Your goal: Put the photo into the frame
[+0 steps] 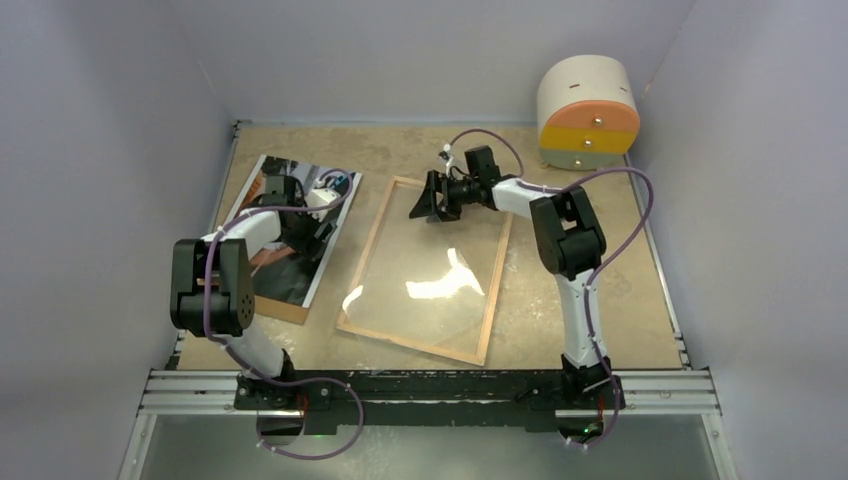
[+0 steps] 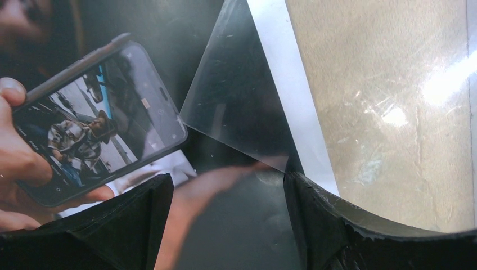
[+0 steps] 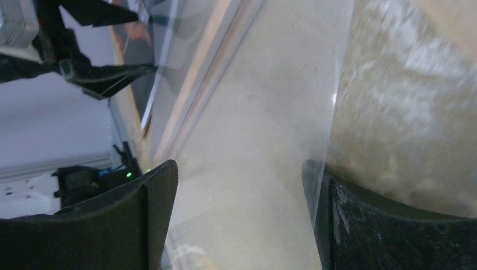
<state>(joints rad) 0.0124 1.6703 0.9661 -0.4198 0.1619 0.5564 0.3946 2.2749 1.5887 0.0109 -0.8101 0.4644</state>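
**A:** Surface and room?
**B:** Tan, mottled bench [image 1: 600,300] with pale grey walls [image 1: 420,60] on three sides. A white chest [image 1: 588,110] with orange, yellow and green drawers sits in the far right corner.

**A:** Task parts?
**B:** The frame [image 1: 494,300] lies flat mid-bench, skewed, with a thin wooden rim. There is heavy glare on the pane. The photo [image 1: 305,265] is to its left near the wall, picture side up, lying on a brown hardboard sheet [image 1: 285,312]. Photo and frame are close but apart.

**A:** Left pincer?
**B:** The left pincer [image 2: 225,180] hangs over the photo with its fingers spread wide and nothing between them. A corner of clear film [image 2: 236,107] shows across the print below. I can't tell whether the tips touch anything.

**A:** Right pincer?
**B:** The right pincer [image 3: 239,166] is at the frame's far left corner, also spread wide and gripping nothing. In the wrist view, the edge of a clear sheet runs between the fingers, with the wood rail off to one side. Whether it touches the sheet isn't visible.
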